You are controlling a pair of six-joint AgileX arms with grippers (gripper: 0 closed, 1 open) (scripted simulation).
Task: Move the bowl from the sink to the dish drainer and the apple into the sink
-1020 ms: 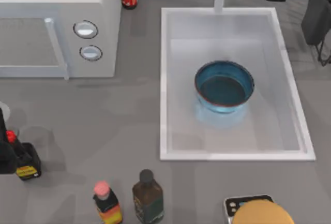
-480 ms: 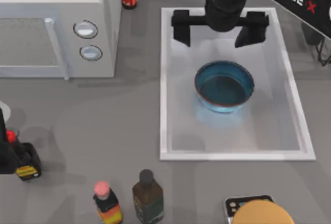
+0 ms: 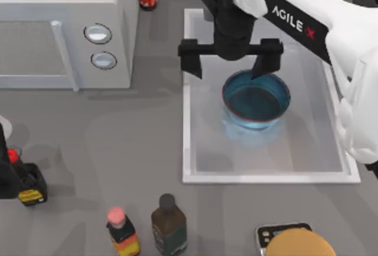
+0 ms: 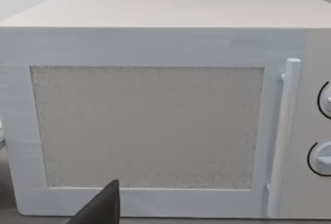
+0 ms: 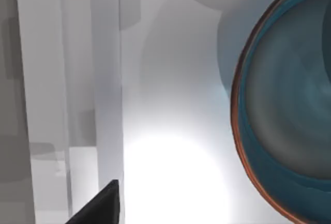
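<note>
Bowl (image 3: 256, 99) sits in the sink (image 3: 195, 90) at centre right of the frame, not lifted, right tool (image 3: 230, 61) wide open and empty above its upper-left rim, nothing done yet

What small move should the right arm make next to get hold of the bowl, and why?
Probably shift the right gripper a little toward the top view's bottom and down. Its fingers are spread wide over the sink; one finger is over the sink's left rim and the other over the bowl's far rim, so the gripper isn't yet lined up on the rim to pinch it.
</note>
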